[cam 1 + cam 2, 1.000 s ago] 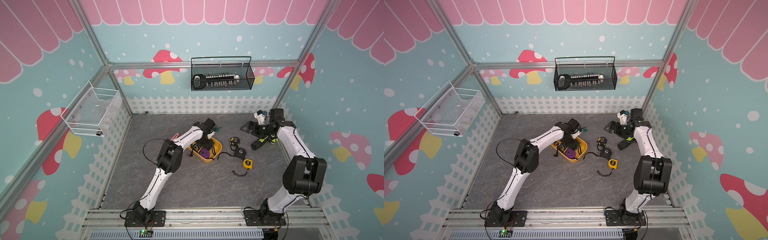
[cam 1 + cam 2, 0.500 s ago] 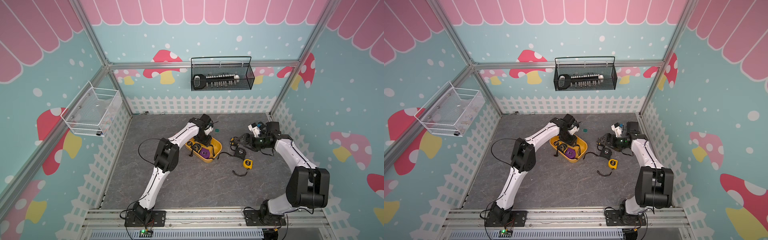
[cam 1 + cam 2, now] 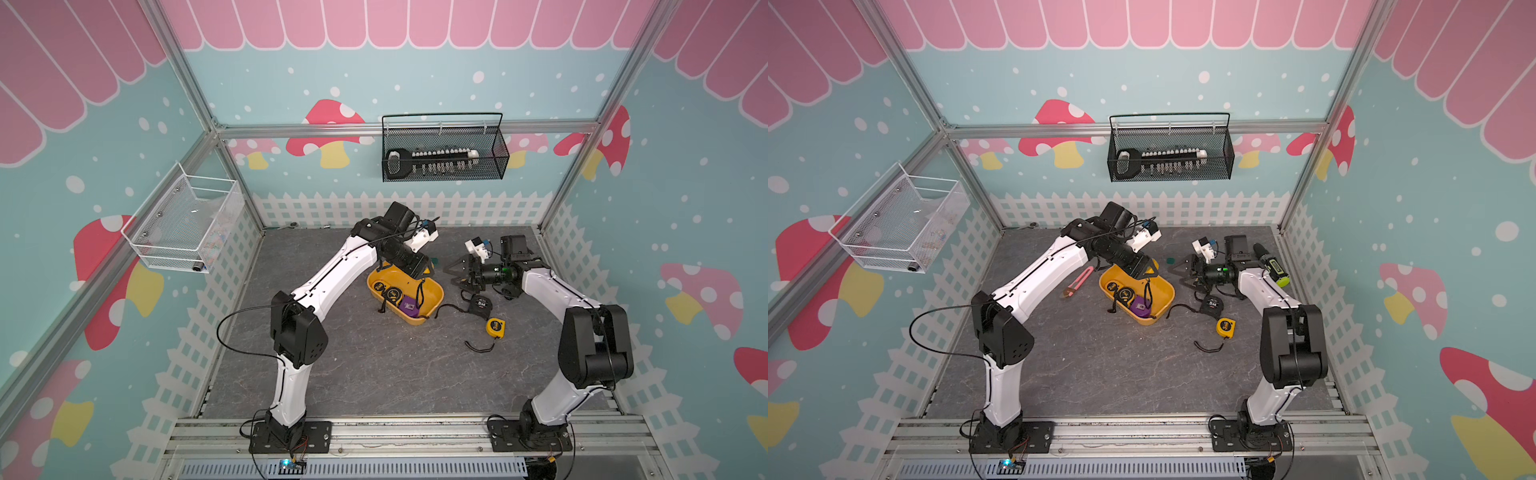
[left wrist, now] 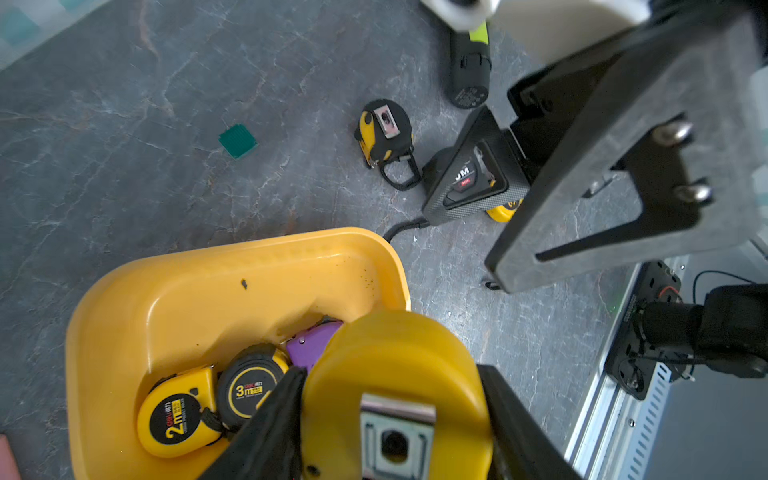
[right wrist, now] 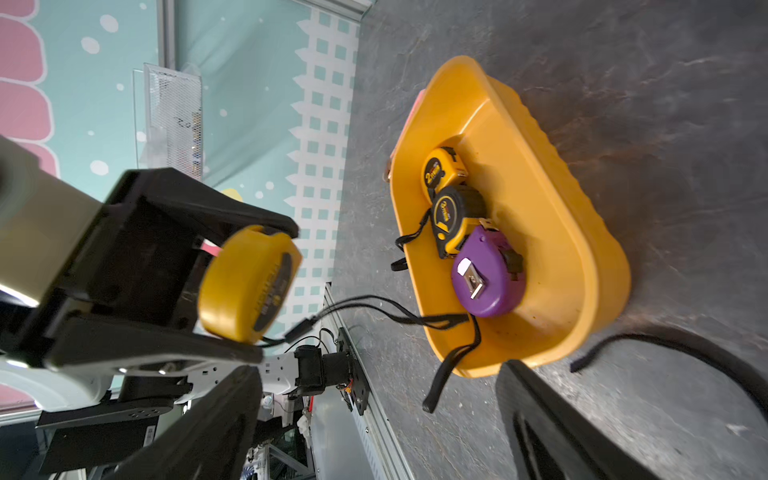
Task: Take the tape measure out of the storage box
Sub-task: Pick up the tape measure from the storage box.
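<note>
Angling down over the storage box [image 3: 1165, 293], the left gripper [image 3: 1143, 269] pinches a yellow tape measure [image 5: 245, 282]; the right gripper [image 3: 1182, 276] hovers spread nearby.

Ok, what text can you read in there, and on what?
"2m": yellow tape measure in the storage box.
"3m": black-and-yellow tape measure beside it.
"5M": black tape measure on the floor.
Too blurred: small brand print by the numbers; side lettering on the held tape measure.

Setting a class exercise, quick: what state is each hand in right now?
Left hand: closed on a yellow tape measure.
Right hand: open, holding nothing.
</note>
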`<state>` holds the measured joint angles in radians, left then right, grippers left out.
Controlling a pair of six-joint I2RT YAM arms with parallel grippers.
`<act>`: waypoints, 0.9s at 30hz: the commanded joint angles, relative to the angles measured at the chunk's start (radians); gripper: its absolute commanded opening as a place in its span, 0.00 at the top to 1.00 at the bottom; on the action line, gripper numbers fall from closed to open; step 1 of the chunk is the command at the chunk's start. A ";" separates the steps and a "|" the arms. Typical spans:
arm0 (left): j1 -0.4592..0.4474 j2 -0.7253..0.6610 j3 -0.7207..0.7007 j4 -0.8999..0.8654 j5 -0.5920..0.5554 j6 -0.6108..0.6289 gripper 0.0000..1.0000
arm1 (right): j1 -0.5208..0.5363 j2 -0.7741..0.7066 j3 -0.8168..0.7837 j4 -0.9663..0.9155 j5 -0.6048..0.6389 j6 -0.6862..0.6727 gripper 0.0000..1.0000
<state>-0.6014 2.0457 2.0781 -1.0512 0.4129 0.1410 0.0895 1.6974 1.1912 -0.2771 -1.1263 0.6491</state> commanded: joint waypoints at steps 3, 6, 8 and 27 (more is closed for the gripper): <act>-0.029 -0.013 -0.015 -0.002 0.004 0.053 0.65 | 0.040 0.021 0.007 0.133 -0.061 0.115 0.10; -0.037 -0.012 -0.007 -0.002 0.008 0.058 0.65 | 0.060 0.022 -0.005 0.158 -0.073 0.134 0.13; -0.040 -0.012 -0.001 -0.002 0.007 0.060 0.64 | 0.073 0.021 -0.015 0.168 -0.073 0.143 0.17; -0.077 -0.021 -0.006 -0.003 -0.060 0.069 0.42 | 0.164 0.049 -0.048 0.336 -0.071 0.269 0.68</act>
<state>-0.6708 2.0460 2.0598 -1.0817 0.3470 0.2020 0.2440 1.7390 1.1557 0.0113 -1.1954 0.9298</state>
